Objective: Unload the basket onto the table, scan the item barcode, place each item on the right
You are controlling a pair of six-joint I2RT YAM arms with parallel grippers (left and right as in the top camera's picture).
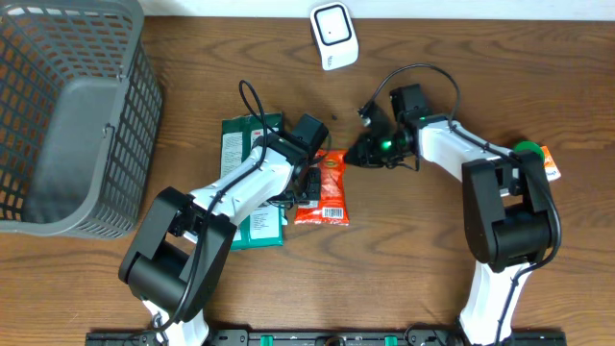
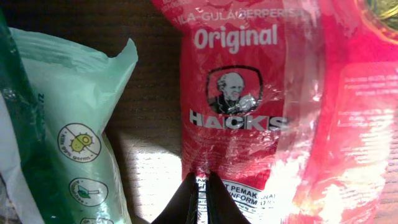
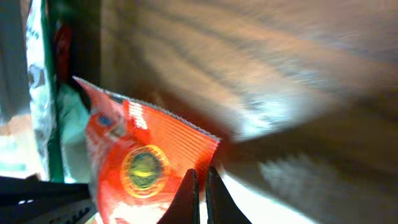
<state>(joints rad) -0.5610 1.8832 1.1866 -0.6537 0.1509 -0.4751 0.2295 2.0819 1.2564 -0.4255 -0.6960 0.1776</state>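
A red "Hacks Original" candy bag [image 1: 330, 181] lies flat on the wooden table, a white label patch [image 1: 332, 210] at its near end. My left gripper [image 1: 309, 188] is shut over the bag's left part; in the left wrist view its tips [image 2: 202, 178] are over the printed label. My right gripper [image 1: 353, 154] is at the bag's far right corner. In the right wrist view it [image 3: 201, 174] is shut on the edge of the bag [image 3: 143, 155]. The white scanner [image 1: 333, 36] stands at the back of the table.
Green packets [image 1: 248, 183] lie under my left arm, just left of the bag, and show pale green [image 2: 74, 143] in the left wrist view. A grey mesh basket [image 1: 67, 106] fills the far left. An orange and green item [image 1: 535, 154] sits at the right.
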